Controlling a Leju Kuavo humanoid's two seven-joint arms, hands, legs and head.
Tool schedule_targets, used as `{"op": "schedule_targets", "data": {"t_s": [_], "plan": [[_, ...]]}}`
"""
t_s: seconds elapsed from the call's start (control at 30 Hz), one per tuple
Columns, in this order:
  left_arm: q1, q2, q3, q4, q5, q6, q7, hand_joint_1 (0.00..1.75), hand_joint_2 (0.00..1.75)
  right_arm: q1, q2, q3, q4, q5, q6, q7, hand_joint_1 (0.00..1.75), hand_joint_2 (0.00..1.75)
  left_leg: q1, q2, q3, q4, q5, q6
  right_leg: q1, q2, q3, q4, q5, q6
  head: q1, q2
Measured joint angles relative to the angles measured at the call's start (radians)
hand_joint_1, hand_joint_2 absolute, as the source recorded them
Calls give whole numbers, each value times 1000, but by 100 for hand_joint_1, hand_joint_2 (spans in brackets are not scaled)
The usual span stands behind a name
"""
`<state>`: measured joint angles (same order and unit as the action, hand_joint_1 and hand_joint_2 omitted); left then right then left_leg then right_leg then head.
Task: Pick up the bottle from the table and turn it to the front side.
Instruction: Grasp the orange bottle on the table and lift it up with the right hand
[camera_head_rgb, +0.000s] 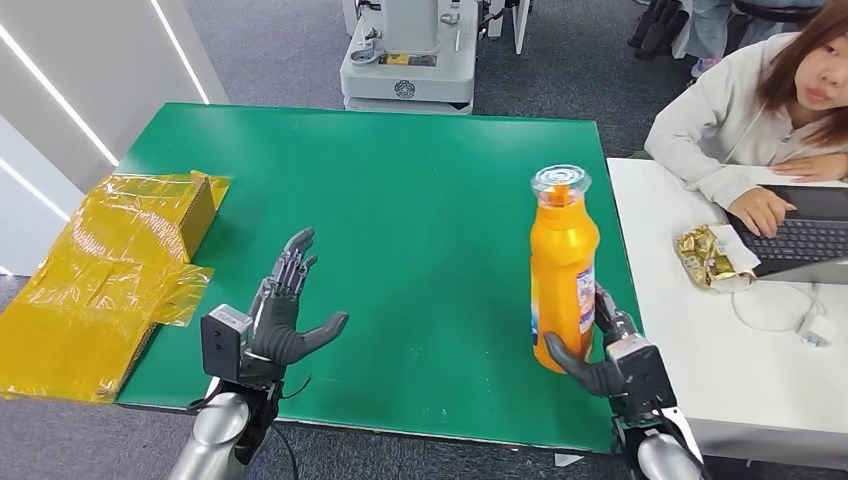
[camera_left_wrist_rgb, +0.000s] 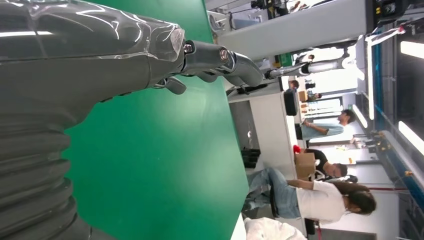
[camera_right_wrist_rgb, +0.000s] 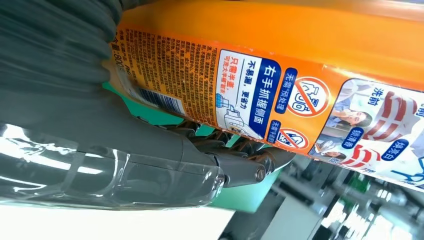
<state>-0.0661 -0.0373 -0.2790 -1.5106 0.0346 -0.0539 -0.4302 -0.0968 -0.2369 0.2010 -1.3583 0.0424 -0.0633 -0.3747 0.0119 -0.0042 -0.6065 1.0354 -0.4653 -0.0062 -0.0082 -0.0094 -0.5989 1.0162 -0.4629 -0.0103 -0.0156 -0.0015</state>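
An orange bottle (camera_head_rgb: 563, 268) with a clear cap is held upright in the air above the right part of the green table (camera_head_rgb: 420, 210). My right hand (camera_head_rgb: 600, 352) grips it low down, thumb across its front and fingers behind it. In the right wrist view the bottle's printed label (camera_right_wrist_rgb: 280, 95) lies close against the hand (camera_right_wrist_rgb: 150, 165). My left hand (camera_head_rgb: 283, 318) hovers over the table's front left part with its fingers spread and nothing in it. The left wrist view shows that hand (camera_left_wrist_rgb: 125, 55) above bare green table.
A yellow wrapped box (camera_head_rgb: 150, 215) on yellow film lies at the table's left edge. To the right stands a white desk (camera_head_rgb: 720, 370) with a person at a laptop (camera_head_rgb: 805, 235) and a gold snack packet (camera_head_rgb: 710, 255). A white machine (camera_head_rgb: 408, 60) stands beyond the far edge.
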Motion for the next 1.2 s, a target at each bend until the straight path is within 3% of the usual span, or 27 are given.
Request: {"op": "schedule_targets", "data": {"t_s": [0.2,0.4,0.57,0.83,1.2], "plan": [[-37,4,0,13,43,-37,15,0,175,61,44,-78,-45,0,-42,-20,175,175,0,0,1,0,0,0,0,1,0,0,0,0,0,0],[-49,6,0,18,60,-53,24,0,175,72,56,-96,-53,-1,-54,-28,175,175,0,0,1,0,0,0,0,1,0,0,0,0,0,0],[-154,26,5,48,123,-106,68,0,175,91,104,-139,-70,-2,-72,-42,174,175,0,1,1,0,0,0,0,1,0,1,0,0,0,0],[-246,27,5,94,226,-187,179,0,175,34,132,-141,-53,48,-53,-39,175,175,0,1,1,0,1,0,0,1,0,1,1,0,0,0],[-298,26,5,131,232,-198,188,0,175,-6,149,-111,-96,54,-81,-47,175,175,0,1,1,0,1,0,0,1,0,1,0,0,0,0]]}}
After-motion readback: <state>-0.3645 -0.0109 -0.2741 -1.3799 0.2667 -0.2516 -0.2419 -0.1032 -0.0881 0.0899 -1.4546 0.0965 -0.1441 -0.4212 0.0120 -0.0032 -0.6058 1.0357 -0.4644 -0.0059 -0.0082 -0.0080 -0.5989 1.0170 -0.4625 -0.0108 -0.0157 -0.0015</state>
